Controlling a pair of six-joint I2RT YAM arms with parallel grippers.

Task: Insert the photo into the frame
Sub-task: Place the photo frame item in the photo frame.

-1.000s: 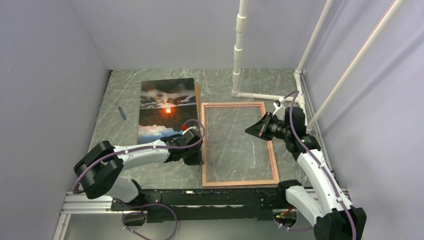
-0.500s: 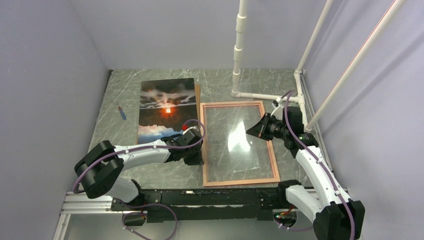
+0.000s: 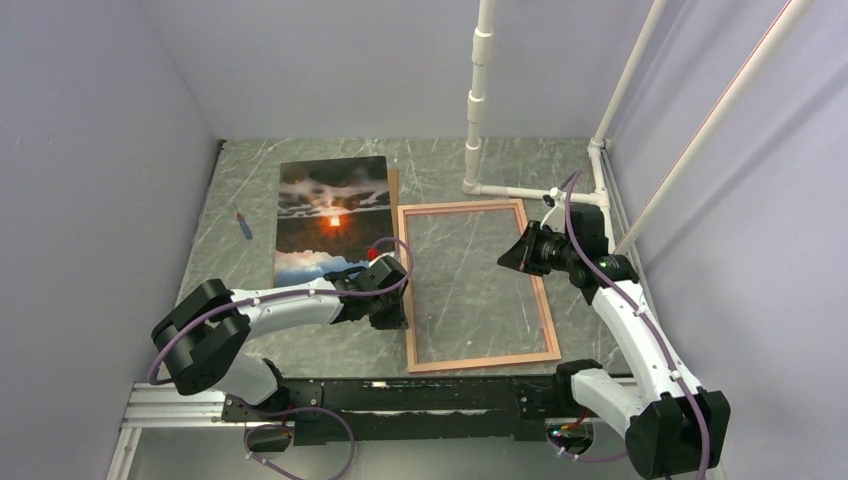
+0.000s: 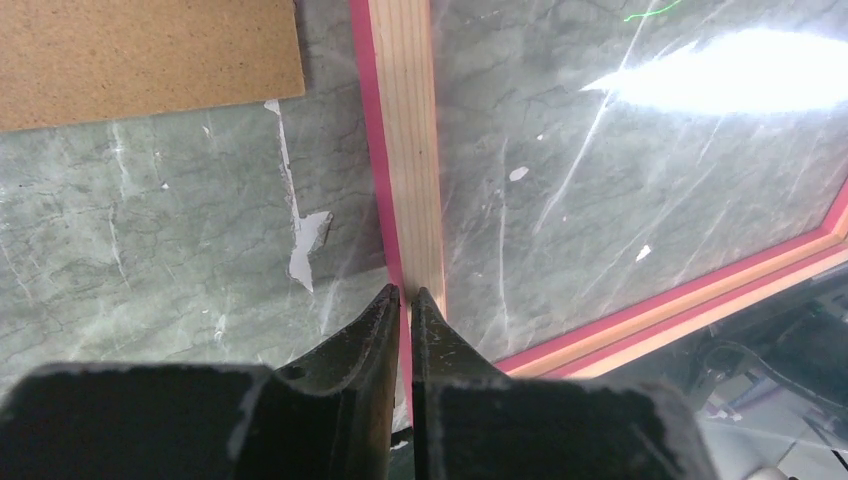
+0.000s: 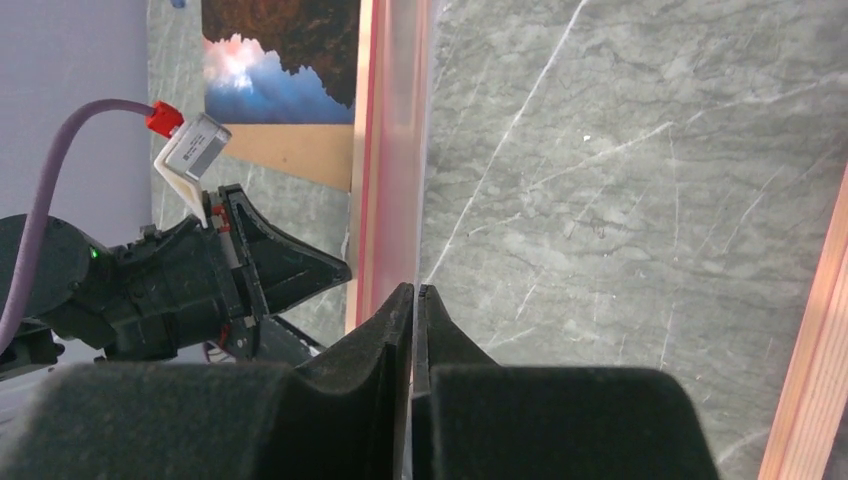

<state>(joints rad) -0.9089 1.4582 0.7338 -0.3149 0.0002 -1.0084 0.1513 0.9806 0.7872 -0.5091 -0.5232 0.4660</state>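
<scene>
Photo (image 3: 330,215) and frame (image 3: 480,362) lie side by side on the green marbled worktop (image 3: 240,280), near each other. The photo sits picture-up to the left of the frame, outside it. It rests on a brown backing board (image 4: 150,60) whose edge peeks out along the photo's right side. Within the frame's pink-edged rails the worktop shows through, with a bright glare across it in the left wrist view. The left claw (image 4: 409,292) is clenched on the frame's left rail, close to the near corner. The right claw (image 5: 413,290) hangs high over the frame's opening, its fingers all but together with a hairline slit between them; whether it grips anything I cannot tell. A small blue thing (image 3: 243,225) lies on the worktop left of the photo.
</scene>
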